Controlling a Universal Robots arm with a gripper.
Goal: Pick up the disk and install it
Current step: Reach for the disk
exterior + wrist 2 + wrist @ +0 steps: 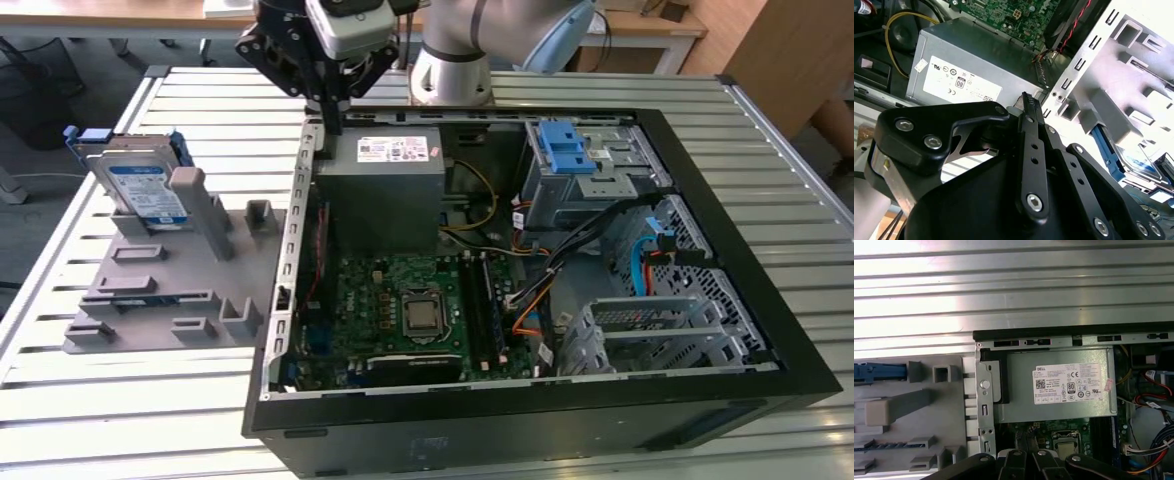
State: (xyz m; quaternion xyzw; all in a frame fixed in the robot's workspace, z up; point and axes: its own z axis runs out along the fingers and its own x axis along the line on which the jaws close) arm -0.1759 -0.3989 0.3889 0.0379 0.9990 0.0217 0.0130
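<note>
At the exterior view's left, the disk (140, 188) stands on edge at the far end of a grey fixture (150, 292). Its white-and-blue label faces the camera and its blue frame shows along the top and side. The fixture lies flat on the slatted metal table (80, 420), just beside the left wall of the open black case (534, 425).

Further right, the fingers (328, 110) hang point-down from the arm (461, 50) over the case's far left corner. They are pressed together with nothing between them. They are well apart from the disk and just beside the far corner of the power supply (380, 190); I cannot tell whether they touch the case wall. In the second wrist view the closed fingers end in front of the power supply's white sticker, with the fixture off to one side. The first wrist view looks down on the same corner, with the fixture lying along the case wall.

Inside the case, the power supply fills the far left part and the green board (394, 300) lies nearer the camera. Right of these, black, orange and yellow cables (547, 275) run across the middle. In the far right part sits a metal cage (581, 160) with blue latches. Nearer the camera on the right stands a second cage (647, 330) of perforated metal.
</note>
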